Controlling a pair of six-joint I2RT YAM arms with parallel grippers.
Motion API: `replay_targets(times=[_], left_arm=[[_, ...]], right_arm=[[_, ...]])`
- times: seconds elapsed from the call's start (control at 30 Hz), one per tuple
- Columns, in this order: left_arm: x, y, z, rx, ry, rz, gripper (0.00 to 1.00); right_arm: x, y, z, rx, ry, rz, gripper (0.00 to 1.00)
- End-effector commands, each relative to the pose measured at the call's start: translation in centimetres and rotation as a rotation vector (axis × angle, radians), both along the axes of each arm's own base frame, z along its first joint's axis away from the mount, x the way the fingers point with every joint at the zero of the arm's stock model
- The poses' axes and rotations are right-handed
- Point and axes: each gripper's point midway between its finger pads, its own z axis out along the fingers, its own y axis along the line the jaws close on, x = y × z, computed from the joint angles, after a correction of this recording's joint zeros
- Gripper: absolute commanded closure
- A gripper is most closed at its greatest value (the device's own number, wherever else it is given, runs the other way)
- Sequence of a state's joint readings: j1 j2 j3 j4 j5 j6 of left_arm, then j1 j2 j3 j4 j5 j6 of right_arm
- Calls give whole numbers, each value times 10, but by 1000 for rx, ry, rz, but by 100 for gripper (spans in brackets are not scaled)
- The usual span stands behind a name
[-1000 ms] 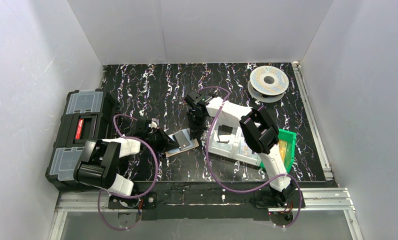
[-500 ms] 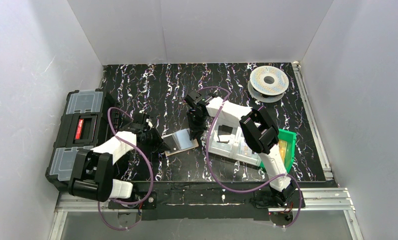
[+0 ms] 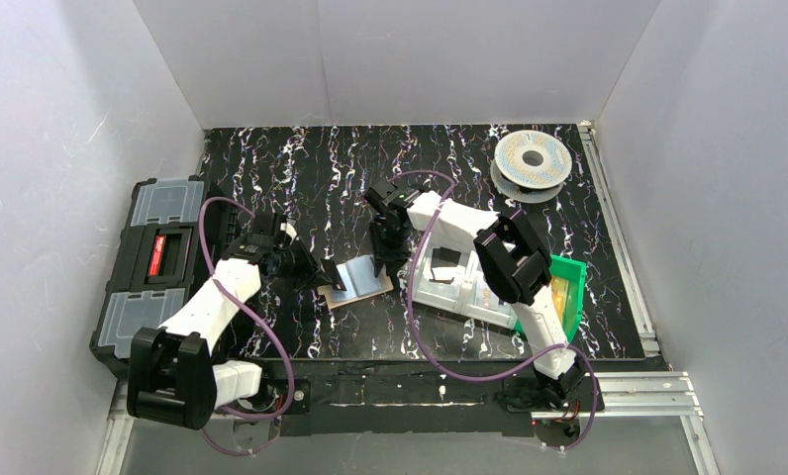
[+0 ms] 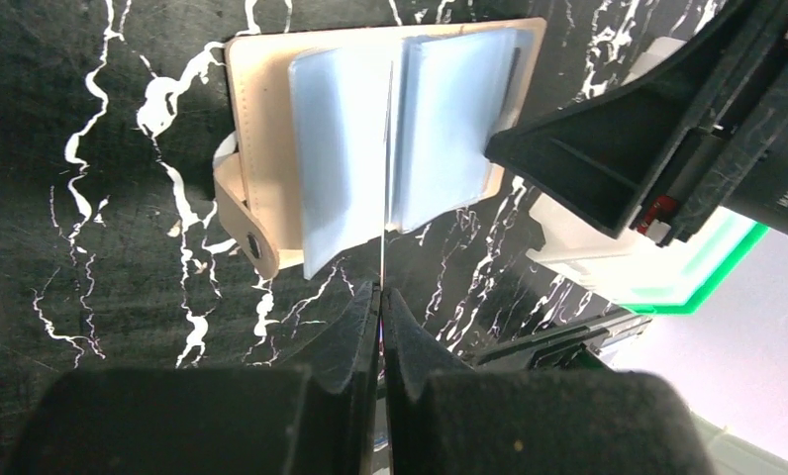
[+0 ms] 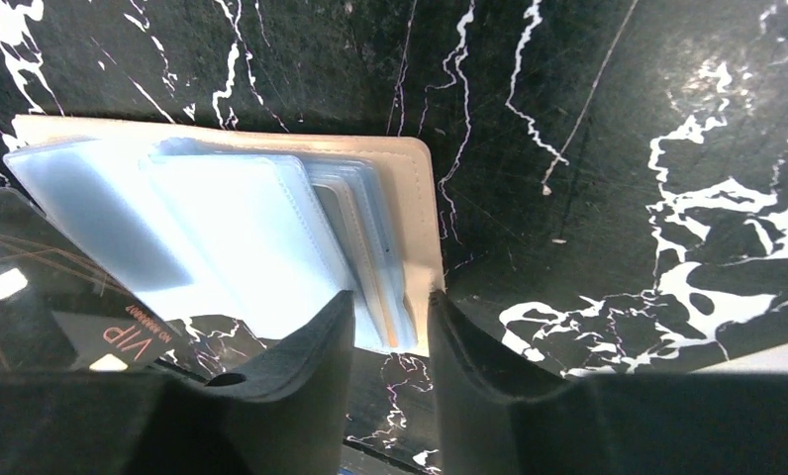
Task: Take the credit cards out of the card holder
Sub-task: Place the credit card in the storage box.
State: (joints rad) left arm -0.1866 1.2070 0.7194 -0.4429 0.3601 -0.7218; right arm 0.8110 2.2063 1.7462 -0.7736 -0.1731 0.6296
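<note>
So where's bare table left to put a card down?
Bare: the far table strip left of the spool; the near strip in front of the card holder. Crowded: left gripper and right gripper at the holder, clear tray and green bin beside.

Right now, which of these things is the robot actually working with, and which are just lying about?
In use:
card holder
card, pinched in the left gripper
right gripper, at the holder's edge

Lying about:
toolbox
spool
green bin
clear tray

Open tan card holder (image 4: 256, 129), pale-blue sleeves (image 4: 341, 148)
</note>
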Motion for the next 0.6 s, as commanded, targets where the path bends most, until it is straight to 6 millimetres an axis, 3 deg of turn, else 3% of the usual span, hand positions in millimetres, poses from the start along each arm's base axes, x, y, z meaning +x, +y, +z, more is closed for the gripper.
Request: replay_targets(times=[0.0,0.17,0.27,0.43,0.57], left_arm=[[1,-6,30,-43,-46,-40,100],[15,-21,68,-143,-136,-54,100],[23,-30,91,-207,-190,-61,100],[35,-46,128,-341,-252,-69,100],[43,-58,153,-469,-284,-70,100]], right_arm=[[11,7,53,64,-87,-3,51],[20,9,109,232,-108,-57,23],[23,7,148,388,-115,-89,15],[28,-3,197,689,-82,-160,8],[28,-10,221,811,-82,-177,7]])
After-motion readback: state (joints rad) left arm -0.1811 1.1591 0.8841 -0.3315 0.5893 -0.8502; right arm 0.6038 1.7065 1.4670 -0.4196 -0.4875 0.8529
